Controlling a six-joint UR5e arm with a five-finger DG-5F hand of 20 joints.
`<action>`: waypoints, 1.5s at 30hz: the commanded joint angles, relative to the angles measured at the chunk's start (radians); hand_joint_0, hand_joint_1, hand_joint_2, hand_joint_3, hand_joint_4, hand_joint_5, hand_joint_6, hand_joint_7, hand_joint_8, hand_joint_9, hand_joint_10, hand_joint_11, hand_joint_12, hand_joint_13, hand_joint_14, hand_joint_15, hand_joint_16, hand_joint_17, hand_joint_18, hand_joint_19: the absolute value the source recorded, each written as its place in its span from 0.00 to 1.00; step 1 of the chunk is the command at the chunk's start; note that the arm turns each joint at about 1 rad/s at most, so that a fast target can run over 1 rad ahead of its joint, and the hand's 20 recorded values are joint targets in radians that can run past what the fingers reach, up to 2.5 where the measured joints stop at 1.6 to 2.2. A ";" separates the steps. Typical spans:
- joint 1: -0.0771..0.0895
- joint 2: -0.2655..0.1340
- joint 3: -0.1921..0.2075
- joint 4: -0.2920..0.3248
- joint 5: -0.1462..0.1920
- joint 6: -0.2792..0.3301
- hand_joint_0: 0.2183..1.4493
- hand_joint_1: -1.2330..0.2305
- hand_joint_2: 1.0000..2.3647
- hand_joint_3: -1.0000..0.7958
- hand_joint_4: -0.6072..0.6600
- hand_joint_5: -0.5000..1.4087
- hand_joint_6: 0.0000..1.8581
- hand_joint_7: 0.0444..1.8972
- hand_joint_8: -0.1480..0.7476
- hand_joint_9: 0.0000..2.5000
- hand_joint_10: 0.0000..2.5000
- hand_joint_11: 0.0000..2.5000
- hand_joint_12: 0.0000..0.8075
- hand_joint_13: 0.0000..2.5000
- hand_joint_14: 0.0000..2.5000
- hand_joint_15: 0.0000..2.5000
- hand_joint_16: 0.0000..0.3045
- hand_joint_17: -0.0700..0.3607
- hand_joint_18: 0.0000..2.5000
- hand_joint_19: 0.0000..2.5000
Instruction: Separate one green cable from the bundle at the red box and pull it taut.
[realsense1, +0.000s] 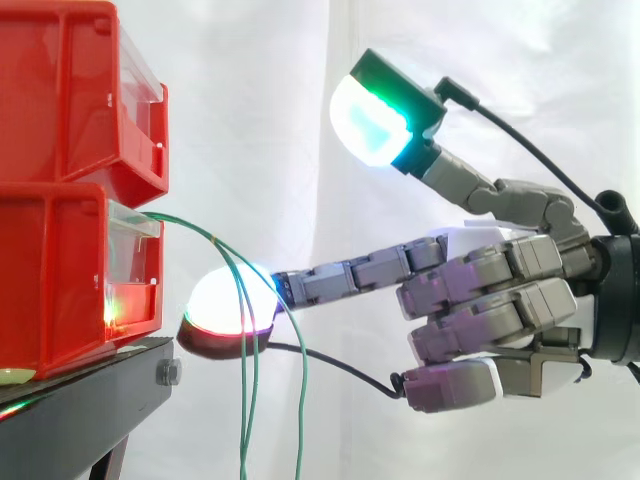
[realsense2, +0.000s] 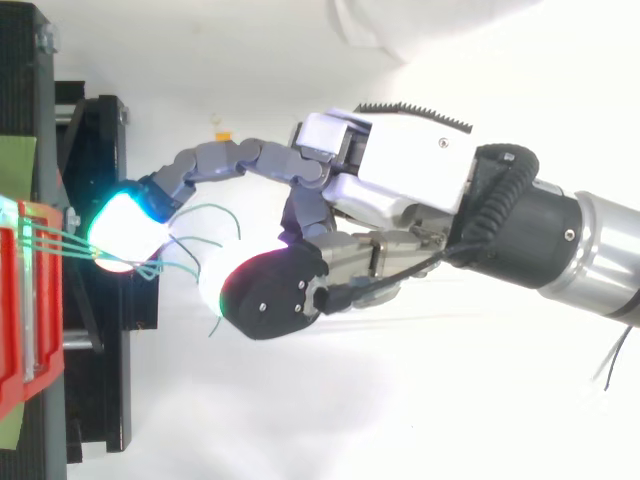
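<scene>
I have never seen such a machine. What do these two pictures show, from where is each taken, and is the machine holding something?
It is a robot arm ending in a hand with glowing fingertips; the glow is its own. One picture looks level from the side, the other from above. Stacked red bins sit on a black stand, and thin green cables hang out of the lower bin. One straight finger reaches the cables; the thumb is raised well apart, so nothing is pinched yet.
</scene>
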 joint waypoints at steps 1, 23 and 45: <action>0.013 0.000 0.026 0.001 0.002 0.003 0.10 0.56 0.00 0.28 0.72 0.18 0.27 0.32 0.48 0.98 0.01 0.66 0.48 0.98 0.00 0.61 0.29 0.62 1.00 0.35; 0.045 0.000 0.023 0.001 0.006 0.048 0.10 0.56 0.00 0.28 0.72 0.18 0.27 0.32 0.48 0.98 0.01 0.66 0.47 0.98 0.00 0.61 0.29 0.62 1.00 0.34; 0.025 0.000 -0.023 0.067 -0.021 -0.008 0.11 0.56 0.00 0.28 0.72 0.18 0.27 0.32 0.48 0.97 0.01 0.65 0.47 0.97 0.00 0.60 0.29 0.62 1.00 0.34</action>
